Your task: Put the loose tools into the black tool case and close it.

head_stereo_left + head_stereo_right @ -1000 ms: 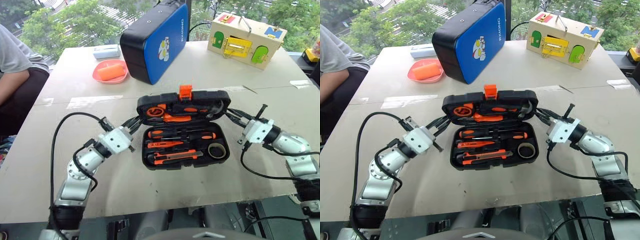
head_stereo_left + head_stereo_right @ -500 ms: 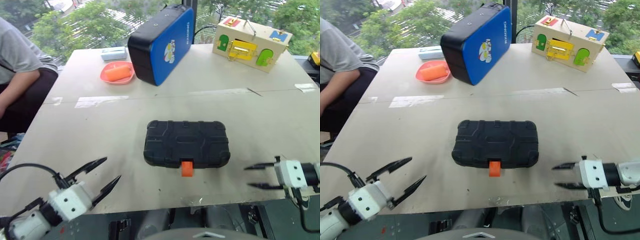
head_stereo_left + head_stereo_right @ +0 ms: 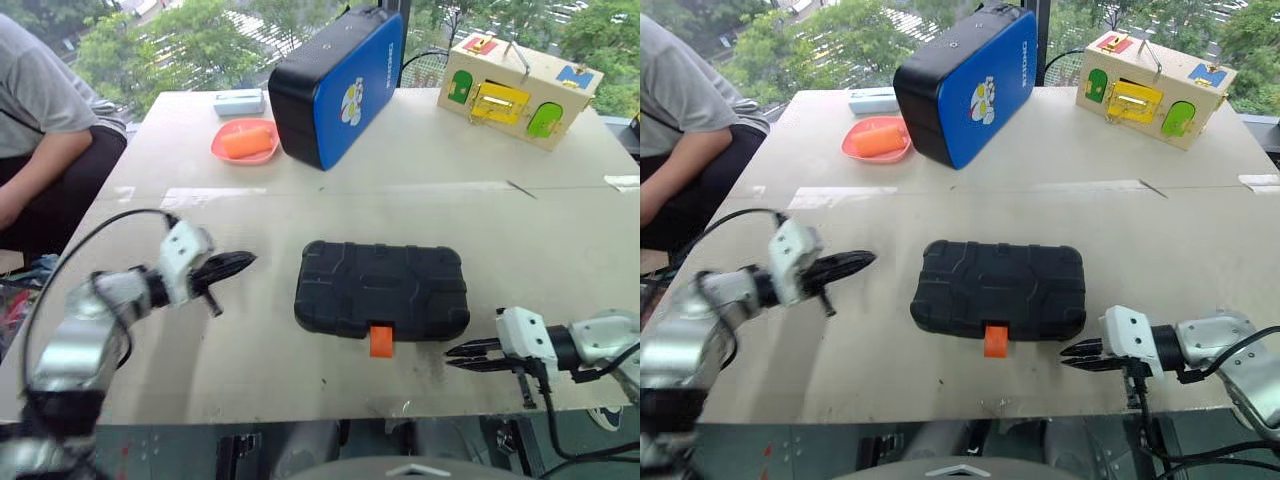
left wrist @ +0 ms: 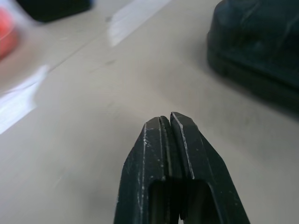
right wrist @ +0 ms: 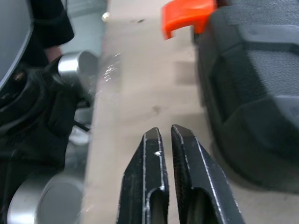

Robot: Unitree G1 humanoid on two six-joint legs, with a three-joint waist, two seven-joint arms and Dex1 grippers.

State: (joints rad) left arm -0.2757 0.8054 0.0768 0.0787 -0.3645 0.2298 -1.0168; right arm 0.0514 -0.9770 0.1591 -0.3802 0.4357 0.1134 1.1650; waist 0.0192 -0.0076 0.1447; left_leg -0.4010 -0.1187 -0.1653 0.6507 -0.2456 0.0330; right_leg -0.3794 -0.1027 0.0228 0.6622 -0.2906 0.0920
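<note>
The black tool case (image 3: 382, 290) lies shut and flat in the middle of the table, its orange latch (image 3: 380, 340) sticking out toward the near edge. The loose tools are hidden inside it. My left gripper (image 3: 240, 262) hovers to the left of the case, shut and empty, pointing at the case's left end. My right gripper (image 3: 455, 352) sits low by the table's near edge, just right of the latch, shut on nothing. The left wrist view shows the closed fingertips (image 4: 163, 128) over bare tabletop with the case (image 4: 261, 56) beyond.
A large blue-and-black case (image 3: 340, 85) stands at the back centre. A wooden latch box (image 3: 520, 90) is at the back right. A pink dish (image 3: 245, 142) with an orange item sits at the back left. A seated person (image 3: 40, 130) is at the table's left side.
The case went from open with tools in it to shut. Both grippers pulled away, opened, then shut; the left one has risen toward the case's left end. The camera view shifted too.
</note>
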